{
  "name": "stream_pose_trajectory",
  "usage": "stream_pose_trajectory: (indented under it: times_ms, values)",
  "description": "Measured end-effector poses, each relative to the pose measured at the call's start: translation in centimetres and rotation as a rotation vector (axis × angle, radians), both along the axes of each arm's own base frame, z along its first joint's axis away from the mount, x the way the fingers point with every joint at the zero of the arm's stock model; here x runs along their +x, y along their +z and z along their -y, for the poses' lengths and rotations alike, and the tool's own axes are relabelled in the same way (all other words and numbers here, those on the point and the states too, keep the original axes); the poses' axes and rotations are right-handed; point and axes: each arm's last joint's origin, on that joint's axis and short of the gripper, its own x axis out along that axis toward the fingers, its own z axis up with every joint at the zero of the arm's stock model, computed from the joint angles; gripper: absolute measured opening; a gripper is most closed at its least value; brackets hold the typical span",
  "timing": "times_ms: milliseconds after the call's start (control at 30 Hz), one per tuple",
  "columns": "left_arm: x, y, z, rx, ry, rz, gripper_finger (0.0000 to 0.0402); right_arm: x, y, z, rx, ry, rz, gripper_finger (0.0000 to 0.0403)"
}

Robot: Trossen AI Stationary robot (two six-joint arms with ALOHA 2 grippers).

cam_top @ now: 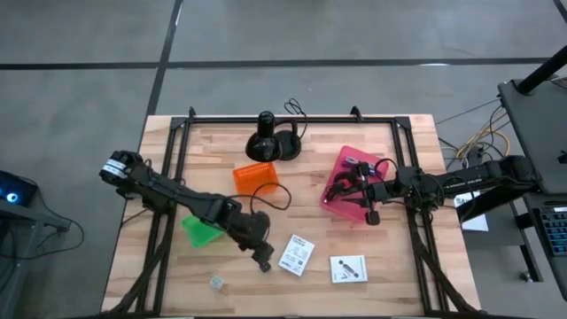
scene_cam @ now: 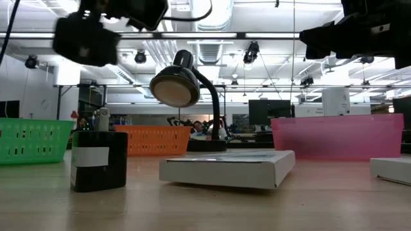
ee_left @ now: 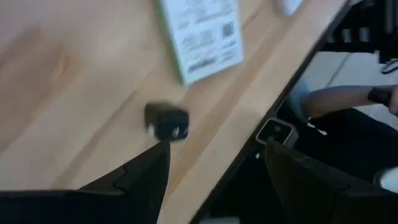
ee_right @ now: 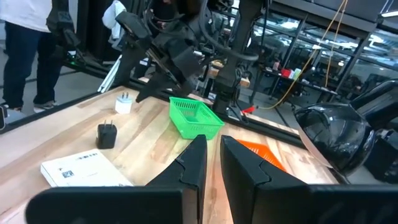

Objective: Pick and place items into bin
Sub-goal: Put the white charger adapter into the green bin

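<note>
My left gripper (ee_left: 214, 165) is open and hovers over the table's near middle, above a small black cube (ee_left: 166, 122) that stands on the wood; the cube (cam_top: 265, 266) (scene_cam: 97, 159) is untouched. One white printed box (cam_top: 296, 254) (ee_left: 202, 37) lies just right of it, and a second box (cam_top: 348, 268) lies farther right. A small white plug adapter lies near the front edge. My right gripper (ee_right: 212, 163) is shut and empty, held above the pink bin (cam_top: 347, 174). A black cable shows in the pink bin.
A green bin (cam_top: 201, 231) sits under the left arm and an orange bin (cam_top: 255, 175) stands mid-table. A black lamp stand (cam_top: 269, 142) with a cord is at the far edge. A person's arm (ee_left: 339, 99) shows beyond the table's near edge, and a person (ee_right: 25, 50) stands past the table's near edge.
</note>
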Motion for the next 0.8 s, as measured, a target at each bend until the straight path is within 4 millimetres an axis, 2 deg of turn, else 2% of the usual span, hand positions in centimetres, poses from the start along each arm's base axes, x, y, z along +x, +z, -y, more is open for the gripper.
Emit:
stream_pose_trajectory:
  times_ms: [200,367,600,800]
  values:
    - [-1.5,-0.5,1.5,-0.041,0.073,-0.161,0.0247,0.0,0.0,0.0,-0.010,0.000,0.002,0.0036]
    - [-3.2,-0.7,3.9,-0.102,0.171,-0.297,0.0247,0.0,0.0,0.0,-0.010,0.001,0.002,0.0036]
    - [-5.0,-1.2,7.7,-0.110,0.258,-0.368,0.0247,0.0,0.0,0.0,-0.007,0.001,0.002,0.0036]
    - [-5.9,-1.5,9.0,-0.086,0.313,-0.494,0.0247,0.0,0.0,0.0,-0.014,0.002,0.003,0.0036]
